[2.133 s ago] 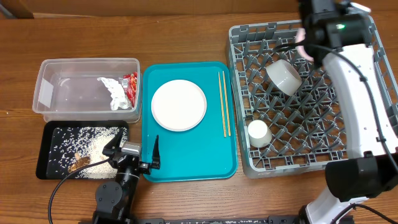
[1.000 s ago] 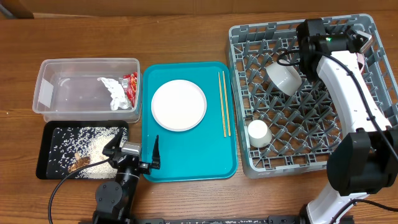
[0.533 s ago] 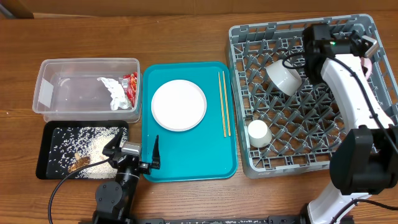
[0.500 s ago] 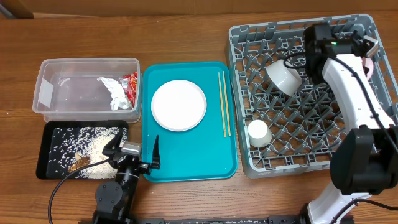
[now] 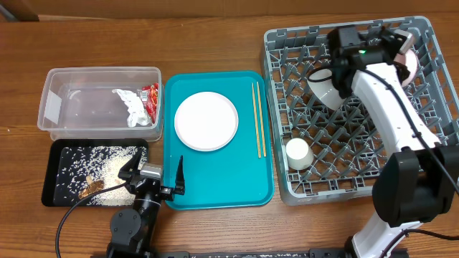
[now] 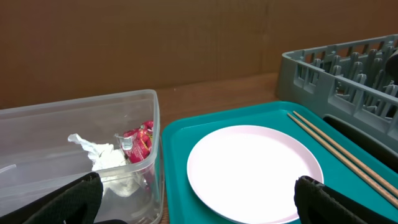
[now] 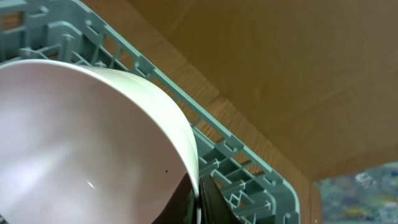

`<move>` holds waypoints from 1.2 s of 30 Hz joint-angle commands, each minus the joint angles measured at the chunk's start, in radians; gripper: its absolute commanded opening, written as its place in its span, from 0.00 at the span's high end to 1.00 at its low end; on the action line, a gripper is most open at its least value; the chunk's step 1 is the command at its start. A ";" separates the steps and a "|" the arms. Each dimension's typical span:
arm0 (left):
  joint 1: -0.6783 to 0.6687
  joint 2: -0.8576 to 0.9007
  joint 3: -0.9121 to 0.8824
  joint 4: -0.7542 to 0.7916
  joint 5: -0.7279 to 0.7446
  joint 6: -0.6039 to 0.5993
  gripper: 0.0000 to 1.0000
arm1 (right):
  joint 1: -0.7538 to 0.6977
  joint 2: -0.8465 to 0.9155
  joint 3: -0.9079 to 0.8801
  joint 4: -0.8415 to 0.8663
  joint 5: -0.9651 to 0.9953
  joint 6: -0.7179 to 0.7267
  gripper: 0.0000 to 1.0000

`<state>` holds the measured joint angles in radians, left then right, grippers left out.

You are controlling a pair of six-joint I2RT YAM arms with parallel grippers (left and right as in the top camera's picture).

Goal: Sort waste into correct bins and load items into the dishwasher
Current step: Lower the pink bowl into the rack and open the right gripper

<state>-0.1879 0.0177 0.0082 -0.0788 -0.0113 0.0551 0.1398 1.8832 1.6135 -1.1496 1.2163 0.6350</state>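
A lab mock-up of kitchen clean-up: bare wooden bench (image 5: 215, 36), brown cardboard backdrop (image 6: 155, 43), grey dish rack (image 5: 337, 143) at upper right, cabled robot arm (image 5: 133, 226) lower left.

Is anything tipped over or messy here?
Yes. The whitish bowl lies tipped on its side in the grey rack instead of standing straight. White grains are scattered over the black tray at lower left. Nothing looks broken.

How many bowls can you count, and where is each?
2. A whitish bowl lies in the grey rack; the right arm holds a pink bowl in its jaws by the rack's far right corner. The arm may hide more.
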 commanded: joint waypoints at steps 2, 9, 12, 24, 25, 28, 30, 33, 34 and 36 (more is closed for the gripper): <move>-0.002 -0.004 -0.003 0.001 0.012 -0.010 0.00 | -0.011 0.001 -0.039 0.005 0.064 -0.015 0.96; -0.002 -0.004 -0.003 0.001 0.012 -0.010 0.00 | -0.023 0.060 -0.063 0.009 0.041 -0.024 0.96; -0.002 -0.004 -0.003 0.001 0.011 -0.010 0.00 | -0.023 0.064 -0.063 0.008 0.040 -0.035 0.96; -0.002 -0.004 -0.003 0.001 0.011 -0.010 0.00 | -0.036 0.064 -0.089 -0.025 0.067 -0.040 0.96; -0.002 -0.004 -0.003 0.001 0.012 -0.010 0.00 | -0.042 0.064 -0.089 -0.023 0.069 -0.040 0.96; -0.002 -0.004 -0.003 0.001 0.011 -0.010 0.00 | -0.060 0.064 -0.089 -0.022 0.061 -0.040 0.96; -0.002 -0.004 -0.003 0.001 0.012 -0.010 0.00 | -0.066 0.064 -0.089 -0.021 0.053 -0.040 0.96; -0.002 -0.004 -0.003 0.001 0.012 -0.010 0.00 | -0.066 0.064 -0.089 -0.021 0.006 -0.040 0.96; -0.002 -0.004 -0.003 0.001 0.012 -0.010 0.00 | -0.066 0.064 -0.089 -0.022 -0.016 -0.040 0.96; -0.002 -0.004 -0.003 0.001 0.012 -0.010 0.00 | -0.051 0.064 -0.092 -0.022 -0.037 -0.040 0.96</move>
<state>-0.1879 0.0177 0.0082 -0.0788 -0.0113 0.0551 0.0727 1.9518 1.5349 -1.1736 1.2423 0.5972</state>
